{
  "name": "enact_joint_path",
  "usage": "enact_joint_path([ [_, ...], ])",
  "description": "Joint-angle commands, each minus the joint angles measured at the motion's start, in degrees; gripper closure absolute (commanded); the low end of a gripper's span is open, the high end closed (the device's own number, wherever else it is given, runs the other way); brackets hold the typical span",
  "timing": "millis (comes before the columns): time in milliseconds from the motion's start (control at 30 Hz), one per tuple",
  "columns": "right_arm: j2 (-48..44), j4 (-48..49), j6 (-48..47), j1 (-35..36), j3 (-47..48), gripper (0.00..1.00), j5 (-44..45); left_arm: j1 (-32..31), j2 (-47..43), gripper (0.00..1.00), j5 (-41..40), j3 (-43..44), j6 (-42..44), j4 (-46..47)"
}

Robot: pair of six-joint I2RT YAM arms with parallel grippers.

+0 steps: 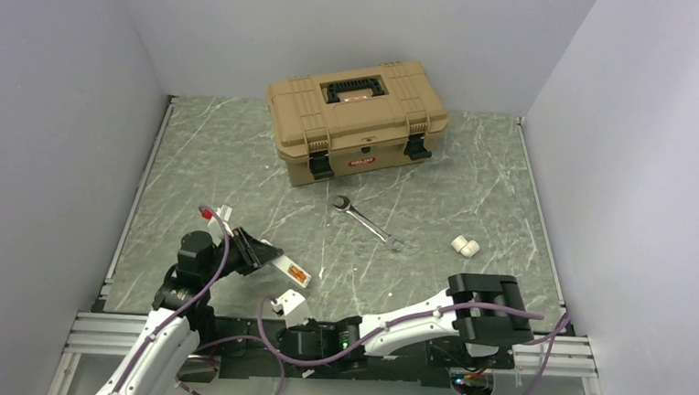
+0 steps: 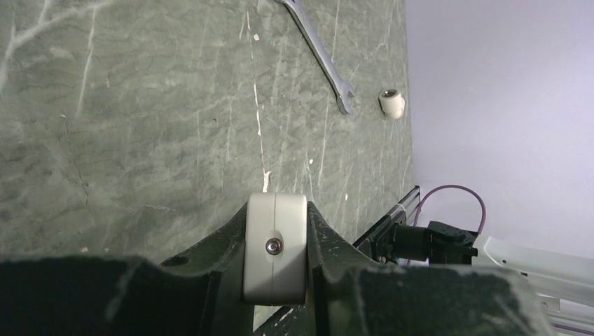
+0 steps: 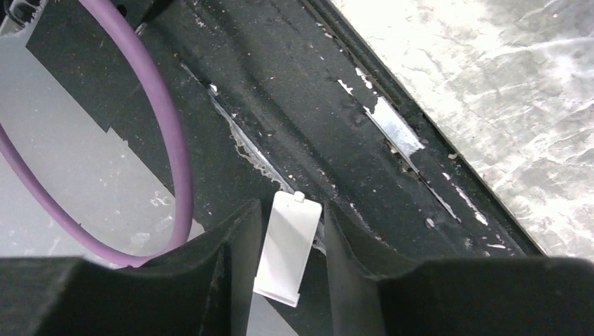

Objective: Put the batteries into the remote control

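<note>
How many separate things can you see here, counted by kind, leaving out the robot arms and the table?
Tan toolbox: 1
Steel wrench: 1
White remote control: 1
Flat white panel: 1
Small white cylindrical piece: 1
Total: 5

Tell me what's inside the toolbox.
Nothing inside shows. The toolbox has its lid shut and both black latches down, so any contents are covered. On top, only its black handle is visible, folded flat.
</note>
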Motion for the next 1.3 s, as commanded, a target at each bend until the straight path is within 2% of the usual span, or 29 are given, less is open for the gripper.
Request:
enact_joint_path([
  [0,2.0,-2.9,-0.2,1.4,2.7,0.63,-0.8,0.4,-0.9,1.00,1.2,0.5,0.7,1.1],
  [667,-2.1,-7.2,0.0,1.4,3.4,1.00,5.6,0.6,-1.0,1.00,1.0,0.6,0.9,1.0],
  [1100,-5.7,-7.3,2.3,1.5,1.5,1.00,8.1,0.7,-0.9,1.00,1.1,0.4,0.8,1.1],
  [1267,-10.0,-5.1,1.9,1.5,-1.5,0.79,8.8,0.8,-1.2,1.00,1.1,0.7,1.0,0.6],
])
